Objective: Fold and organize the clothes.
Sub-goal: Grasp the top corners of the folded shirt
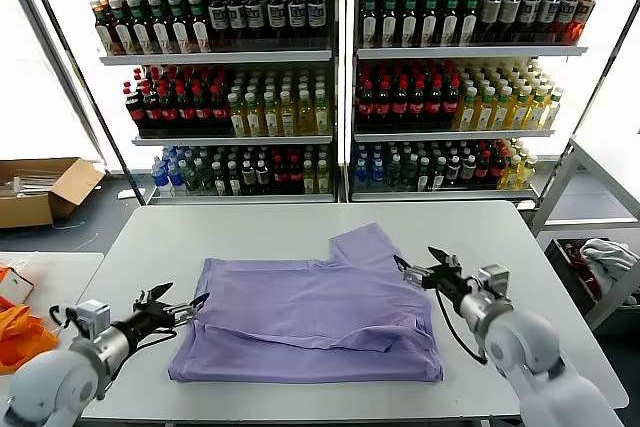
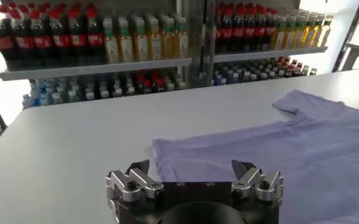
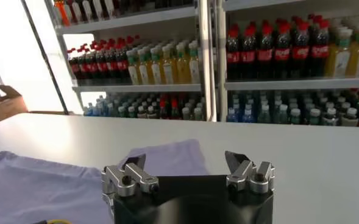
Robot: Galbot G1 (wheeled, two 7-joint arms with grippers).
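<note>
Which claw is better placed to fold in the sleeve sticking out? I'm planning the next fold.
Probably the right claw: it hangs open beside the T-shirt's right edge, just below the protruding sleeve. The left claw, also open, sits at the opposite edge.

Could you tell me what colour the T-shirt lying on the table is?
The T-shirt is plain light purple; the head view shows it best.

The white counter (image 1: 300, 232) carries one thing: a lavender T-shirt (image 1: 310, 312) spread flat across its near half. One sleeve reaches toward the counter's far edge, and the shirt's bottom hem lies near the left claw.
</note>
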